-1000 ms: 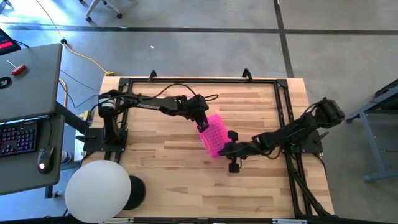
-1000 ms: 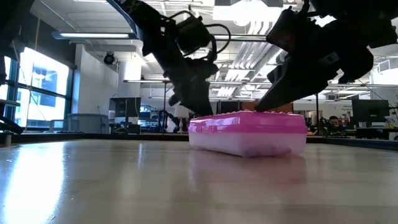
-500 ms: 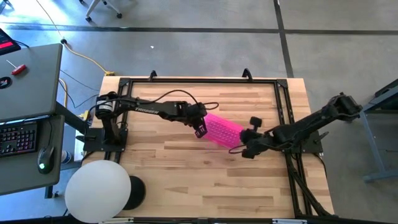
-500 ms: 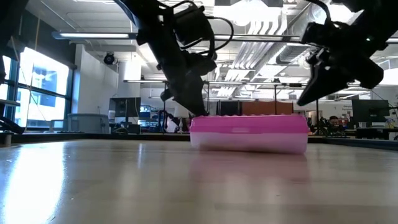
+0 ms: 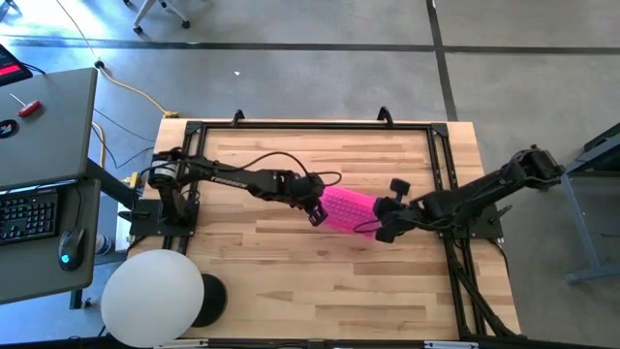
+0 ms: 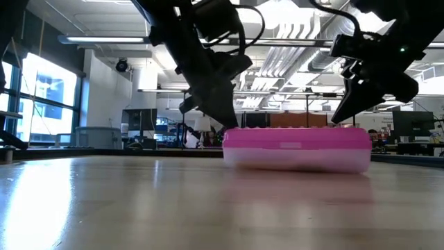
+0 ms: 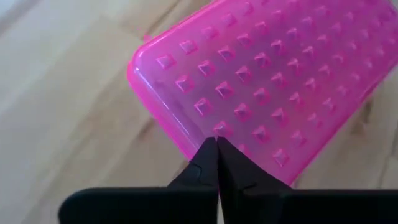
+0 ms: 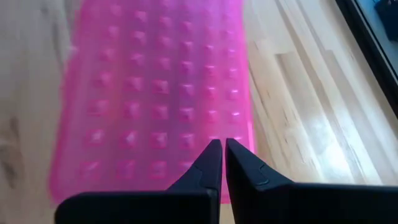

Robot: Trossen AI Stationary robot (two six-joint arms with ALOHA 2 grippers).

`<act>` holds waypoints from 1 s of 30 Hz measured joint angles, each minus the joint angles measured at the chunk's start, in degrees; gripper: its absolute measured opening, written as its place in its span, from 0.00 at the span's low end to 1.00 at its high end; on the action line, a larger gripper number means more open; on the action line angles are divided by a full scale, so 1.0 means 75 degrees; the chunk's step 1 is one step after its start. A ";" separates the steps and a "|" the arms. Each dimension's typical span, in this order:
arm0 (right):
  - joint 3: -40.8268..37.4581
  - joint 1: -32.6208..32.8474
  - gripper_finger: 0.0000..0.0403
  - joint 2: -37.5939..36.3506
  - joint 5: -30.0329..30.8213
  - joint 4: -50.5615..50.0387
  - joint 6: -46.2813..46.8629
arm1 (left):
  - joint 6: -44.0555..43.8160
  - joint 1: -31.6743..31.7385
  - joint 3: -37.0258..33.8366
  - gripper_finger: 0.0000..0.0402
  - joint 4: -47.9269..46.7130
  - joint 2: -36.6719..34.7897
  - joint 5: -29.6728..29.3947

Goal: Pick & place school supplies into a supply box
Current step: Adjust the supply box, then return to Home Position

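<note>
The supply box [image 5: 349, 208] lies flat on the wooden table with its pink studded lid shut, its long side roughly left to right. My left gripper [image 5: 322, 206] is shut at the box's left end, and its tips [image 7: 217, 142] stand over the lid's edge. My right gripper [image 5: 376, 213] is shut over the box's right end [image 8: 186, 149]. In the low view its tip [image 6: 338, 119] stands just over the lid. No school supplies show in any view. My left gripper sets its shut fingertips [image 6: 231, 126] against the top edge of the lid at the box's left end [image 7: 205, 127], slanting down from the left. The box rests flat on the table. My right gripper slants down over the lid's right end; whether it touches the lid, I cannot tell.
A black frame rail [image 5: 310, 124] runs along the table's far and side edges. A large white round object [image 5: 153, 296] stands at the near left corner. A desk with a keyboard [image 5: 29, 208] stands left of the table. Bare wood [image 5: 320, 281] lies near the box.
The box has turned on the table from lying near-to-far to lying about left-to-right, its near end swinging toward the right edge. My right gripper has lifted off the lid and drawn back toward the right. My left gripper has gone toward the near edge at the box's left end.
</note>
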 joint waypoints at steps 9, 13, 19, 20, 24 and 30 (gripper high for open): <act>0.0003 -0.0439 0.00 -0.0003 0.0027 -0.0220 -0.0222 | -0.0205 -0.0332 -0.0011 0.13 0.0212 0.0015 0.0011; 0.0011 -0.0339 0.00 -0.0089 0.0365 0.0036 -0.0423 | 0.0067 -0.0375 0.0185 0.08 -0.0414 -0.0223 -0.0096; 0.0372 -0.0022 0.00 -0.1243 0.0582 -0.0233 -0.1448 | 0.1041 -0.0359 0.0934 0.06 -0.2294 -0.1694 -0.0949; 0.0456 0.0030 0.00 -0.1549 0.0761 -0.0319 -0.1614 | 0.1177 -0.0357 0.0990 0.07 -0.2695 -0.1996 -0.1299; 0.0543 0.0350 0.00 -0.3254 0.1564 -0.0776 -0.1828 | 0.1470 -0.0356 0.0961 0.13 -0.4004 -0.3567 -0.2700; -0.0534 0.0763 0.00 -0.5878 0.0632 -0.0194 -0.1652 | 0.2438 -0.0565 -0.0798 0.19 -0.3639 -0.6090 -0.2527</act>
